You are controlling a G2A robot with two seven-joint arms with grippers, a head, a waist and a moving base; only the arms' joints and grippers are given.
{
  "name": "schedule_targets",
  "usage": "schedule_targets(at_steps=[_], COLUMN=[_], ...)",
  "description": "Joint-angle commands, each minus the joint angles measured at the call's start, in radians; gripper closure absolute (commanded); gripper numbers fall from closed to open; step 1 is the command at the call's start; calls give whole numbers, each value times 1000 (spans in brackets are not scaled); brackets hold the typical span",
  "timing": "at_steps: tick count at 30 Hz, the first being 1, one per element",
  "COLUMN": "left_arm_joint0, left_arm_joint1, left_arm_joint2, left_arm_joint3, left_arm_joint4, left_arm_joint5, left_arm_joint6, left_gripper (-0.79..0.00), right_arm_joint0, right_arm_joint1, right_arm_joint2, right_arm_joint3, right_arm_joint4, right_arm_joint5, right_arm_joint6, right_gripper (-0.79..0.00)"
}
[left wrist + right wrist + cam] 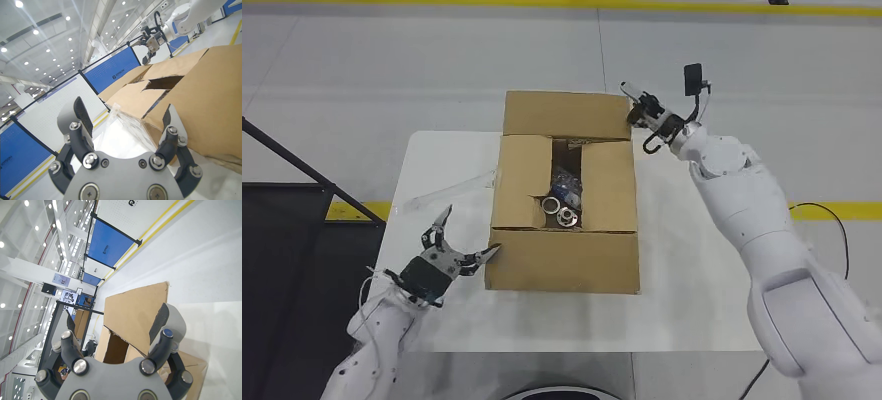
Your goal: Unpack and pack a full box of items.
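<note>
Peering down, the top view reveals metal rings (560, 211) inside the box (522, 185).

White table (442, 310) on grey floor. Clear plastic strip (447, 192) lying on table's left part. Yellow floor line (354, 210) emerging either side of table. Dark panel (292, 290) left of table, black cable (844, 240) right.

Box (567, 250) mid table (442, 170), items (562, 203) inside between flaps. Left gripper (471, 231) beside front-left corner, right gripper (635, 108) at back-right corner.
</note>
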Motion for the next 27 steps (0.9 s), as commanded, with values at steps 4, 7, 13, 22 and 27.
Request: schedule_targets(at_steps=[4,7,13,22,27], left_arm_joint0=[5,-10,-42,-46,-55], left_arm_joint1=[-4,-10,-21,-22,-23], left_arm_joint2=[-9,0,34,40,56], left_arm_joint3=[-37,-41,-48,-53,-78], left_arm_joint4=[-89,-148,-234,-234,-227], left_arm_joint5=[48,82,137,142,140], left_arm_joint6=[-41,-89,-159,-167,-216], left_gripper=[-785,-785,-785,-785,-785], right_arm_joint0=[-43,-76,-161,-181,-181], right_arm_joint1=[40,68,128,143,143], right_arm_joint2=[51,93,181,199,199], right_arm_joint3=[3,-18,-97,-119,-119], right_arm_joint4=[27,82,160,163,163], right_arm_joint5=[-123,-172,-229,-226,-226], right_arm_joint6=[90,195,331,351,351], right_gripper=[-785,-785,-785,-785,-785])
